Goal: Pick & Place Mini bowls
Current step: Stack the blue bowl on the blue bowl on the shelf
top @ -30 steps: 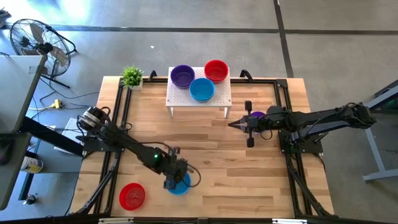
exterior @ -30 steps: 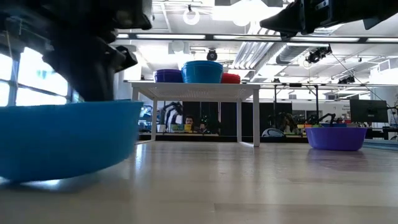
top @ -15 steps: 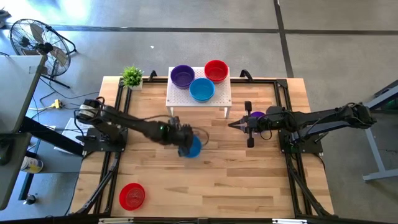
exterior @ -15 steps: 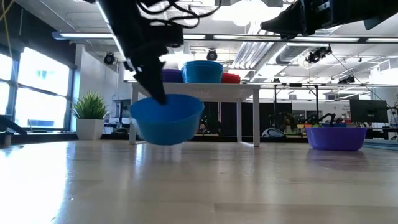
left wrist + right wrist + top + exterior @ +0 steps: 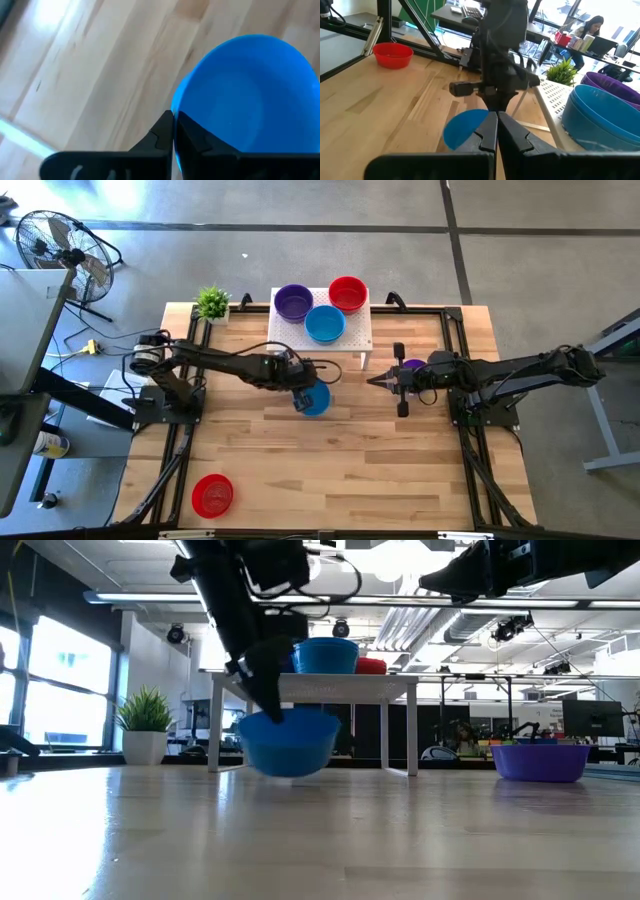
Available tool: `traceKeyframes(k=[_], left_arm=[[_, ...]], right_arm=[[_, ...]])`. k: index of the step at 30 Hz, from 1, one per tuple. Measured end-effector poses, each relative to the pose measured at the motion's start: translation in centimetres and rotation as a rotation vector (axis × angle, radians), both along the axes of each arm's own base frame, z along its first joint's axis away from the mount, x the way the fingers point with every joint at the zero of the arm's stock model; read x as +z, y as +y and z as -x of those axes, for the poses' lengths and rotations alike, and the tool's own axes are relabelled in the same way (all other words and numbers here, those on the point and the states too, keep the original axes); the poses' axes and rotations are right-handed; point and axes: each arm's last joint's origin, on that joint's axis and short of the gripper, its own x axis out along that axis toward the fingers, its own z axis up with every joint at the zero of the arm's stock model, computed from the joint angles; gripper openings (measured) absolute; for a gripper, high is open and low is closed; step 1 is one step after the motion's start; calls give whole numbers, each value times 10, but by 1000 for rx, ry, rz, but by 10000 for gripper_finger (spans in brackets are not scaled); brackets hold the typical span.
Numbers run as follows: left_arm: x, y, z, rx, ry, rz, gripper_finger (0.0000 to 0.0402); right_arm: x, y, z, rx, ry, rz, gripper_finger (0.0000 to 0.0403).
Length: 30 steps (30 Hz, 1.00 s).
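My left gripper [image 5: 300,394] is shut on a blue mini bowl [image 5: 315,399] over the middle of the table, just in front of the white perforated stand [image 5: 355,340]. In the low view the blue bowl [image 5: 290,743] hangs a little above the wood. A purple bowl [image 5: 293,302], a red bowl [image 5: 347,293] and a second blue bowl [image 5: 325,324] sit on the stand. Another red bowl [image 5: 212,494] rests on the table near the front left, and a purple bowl [image 5: 412,365] at the right. Beside that purple bowl my right gripper [image 5: 372,380] hovers shut on nothing. My left gripper pinches the blue bowl's rim [image 5: 176,111], one finger inside the bowl and one outside. The fingers [image 5: 262,690] slant down from the table's left. The bowl hangs below them, mouth up and slightly tilted, clear of the table.
A small green potted plant [image 5: 212,303] stands at the far left corner beside the stand. Black rails [image 5: 190,380] run along the table's left and right sides. Bare wood [image 5: 360,470] lies between the front red bowl and the right arm.
My left gripper has swung from the table's near edge toward the far edge and the stand, carrying the blue bowl. The bowl has come up off the wood and now hangs clear in front of the stand. The gripper has rolled somewhat on the way.
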Motion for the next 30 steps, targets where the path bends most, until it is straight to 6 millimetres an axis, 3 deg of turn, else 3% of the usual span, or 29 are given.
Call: traceKeyframes(k=[11, 16, 25, 30], left_arm=[[0, 0, 5, -30, 51, 9, 71], [16, -6, 16, -72, 53, -7, 89], [17, -63, 20, -352, 93, -67, 55], [0, -86, 14, -404, 112, -123, 52]], right_arm=[[-1, 0, 0, -1, -2, 0, 2], [-1, 0, 0, -1, -1, 0, 1], [-2, 0, 0, -1, 1, 0, 1], [-2, 0, 0, -1, 0, 0, 1]])
